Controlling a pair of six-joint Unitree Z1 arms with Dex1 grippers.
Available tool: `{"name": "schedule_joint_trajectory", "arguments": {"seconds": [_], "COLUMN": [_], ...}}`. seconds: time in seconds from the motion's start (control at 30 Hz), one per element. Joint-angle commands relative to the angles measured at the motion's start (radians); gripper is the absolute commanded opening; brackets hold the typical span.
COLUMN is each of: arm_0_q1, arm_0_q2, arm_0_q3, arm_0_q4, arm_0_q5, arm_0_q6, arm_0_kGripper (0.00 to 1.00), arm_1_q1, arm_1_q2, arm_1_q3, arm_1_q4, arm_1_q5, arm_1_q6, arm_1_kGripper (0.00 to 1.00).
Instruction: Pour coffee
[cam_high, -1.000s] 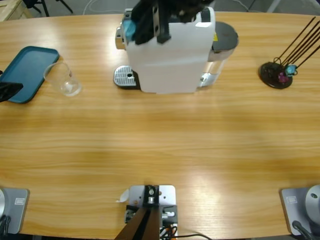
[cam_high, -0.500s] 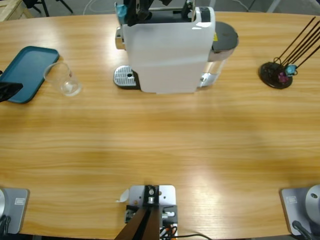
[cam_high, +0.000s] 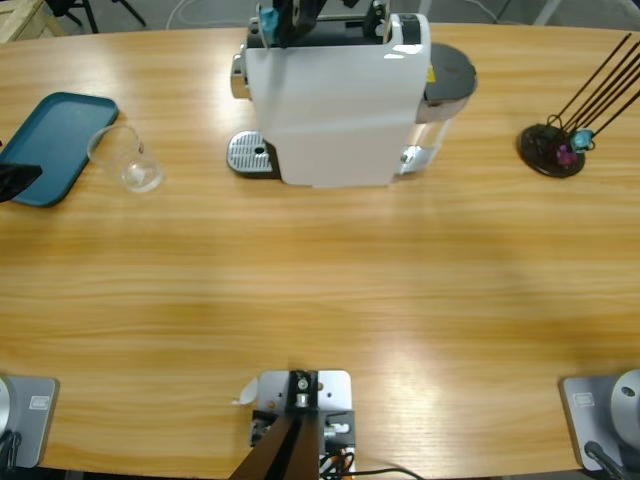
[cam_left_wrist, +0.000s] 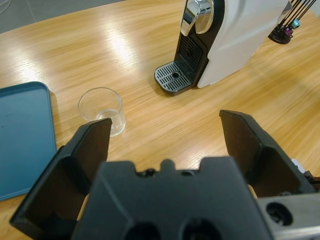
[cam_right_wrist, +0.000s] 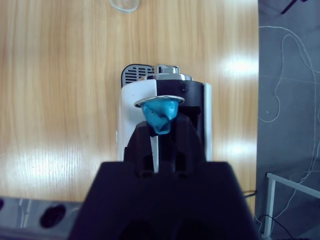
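Above the coffee machine (cam_right_wrist: 165, 125) our right claw (cam_right_wrist: 159, 131) pinches a blue capsule (cam_right_wrist: 159, 114) that could miss the slot, left claw (cam_left_wrist: 167, 145) gaping near the glass (cam_left_wrist: 101, 110), no coffee visible.

There is no coffee in the glass (cam_left_wrist: 101, 110). The glass is clear and upright on the table, just beside the tray (cam_high: 52, 140) at its 3 o'clock, well apart from the machine (cam_high: 335, 100) at 9 o'clock.
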Motion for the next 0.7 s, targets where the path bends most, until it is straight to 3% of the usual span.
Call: {"name": "schedule_joint_trajectory", "arguments": {"seconds": [0.03,0.7], "arm_0_q1": [-0.007,-0.007], "arm_0_q2": [-0.024,-0.026], "arm_0_q3": [0.042,0.042], "arm_0_q4": [-0.005,-0.005], "arm_0_q5": [-0.005,-0.005], "arm_0_q6": [-0.008,-0.008], "arm_0_kGripper": [0.927,0.927], "arm_1_q1": [-0.01,-0.03], "arm_1_q2": [0.07,0.096], "arm_1_q3": [-0.02,-0.043], "arm_1_q4": [0.014,0.024], "arm_1_q5": [-0.021,-0.025], "arm_1_q6": [0.01,0.019], "arm_1_kGripper": [0.0,0.0]}}
